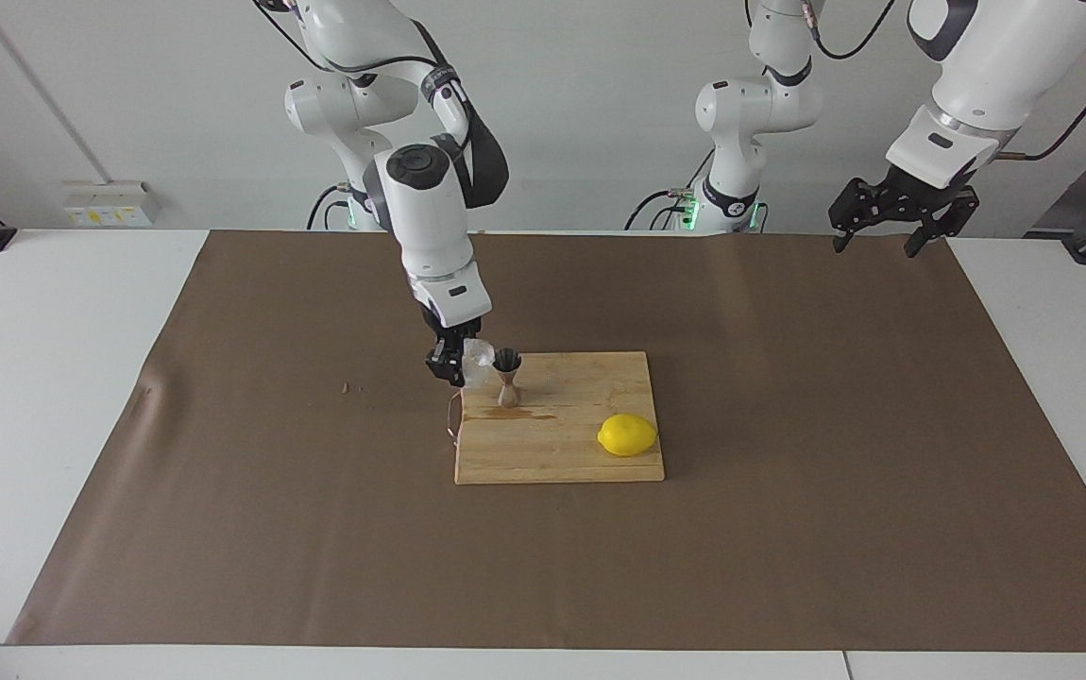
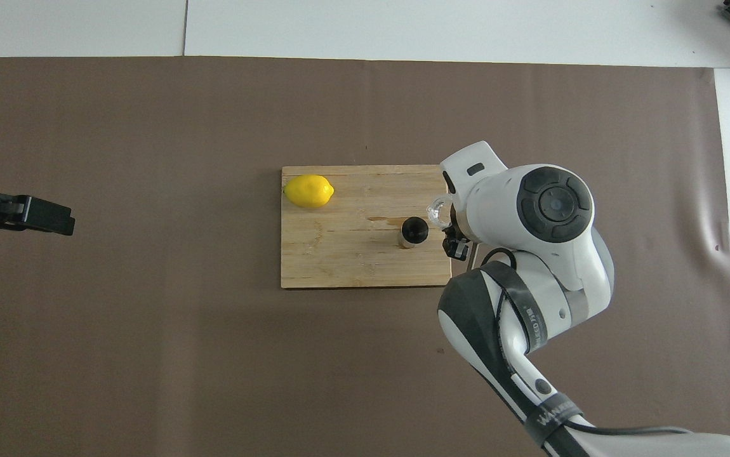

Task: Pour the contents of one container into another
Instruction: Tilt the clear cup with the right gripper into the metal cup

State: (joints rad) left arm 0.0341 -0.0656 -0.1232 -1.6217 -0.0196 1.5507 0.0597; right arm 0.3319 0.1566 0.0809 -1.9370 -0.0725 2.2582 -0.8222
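A small steel hourglass jigger (image 1: 507, 376) stands upright on the wooden cutting board (image 1: 562, 449), at the board's end toward the right arm. My right gripper (image 1: 461, 370) is shut on the small clear faceted cup (image 1: 478, 363) and holds it tilted right beside the jigger's rim, over the board's edge. In the overhead view the cup (image 2: 437, 212) shows next to the jigger (image 2: 413, 231), and the arm's wrist hides most of the right gripper (image 2: 456, 246). My left gripper (image 1: 890, 225) is open and empty, and waits in the air at the left arm's end of the table (image 2: 35, 216).
A yellow lemon (image 1: 627, 434) lies on the board, toward the left arm's end and farther from the robots than the jigger. A wet stain (image 1: 517, 414) marks the board beside the jigger's foot. A brown mat (image 1: 789, 529) covers the table.
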